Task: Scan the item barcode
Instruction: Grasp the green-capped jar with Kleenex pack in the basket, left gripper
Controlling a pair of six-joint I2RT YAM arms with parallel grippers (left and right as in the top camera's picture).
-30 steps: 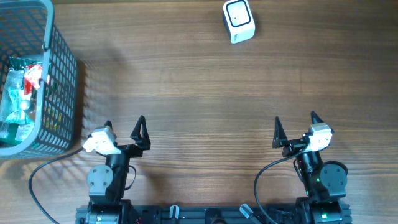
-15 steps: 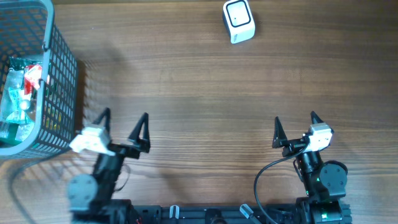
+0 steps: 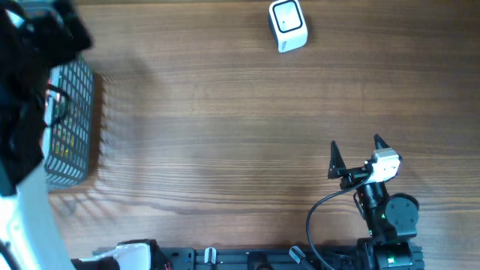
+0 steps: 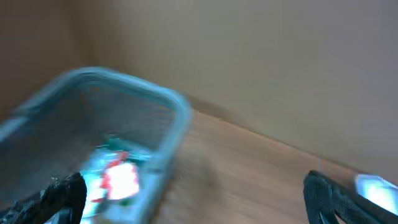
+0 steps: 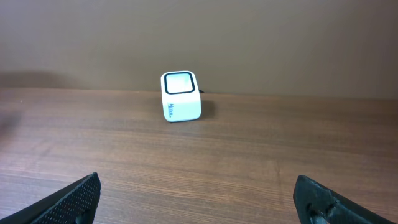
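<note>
Packaged items (image 4: 118, 177) lie inside the mesh basket (image 3: 73, 131), which your left arm (image 3: 22, 112) partly covers. The barcode scanner (image 3: 288, 25) stands well right of the basket. Left gripper (image 4: 193, 194) and right gripper (image 3: 355, 152) gape wide, empty.

The worktop (image 3: 225, 112) was warm brown with streaky wood grain, the scanner (image 3: 288, 25) white with a black-framed pale window, the basket (image 3: 71, 120) grey-blue in an open grid, its packets (image 4: 118, 177) green, red and white, and the right pincer (image 3: 356, 142) black.
</note>
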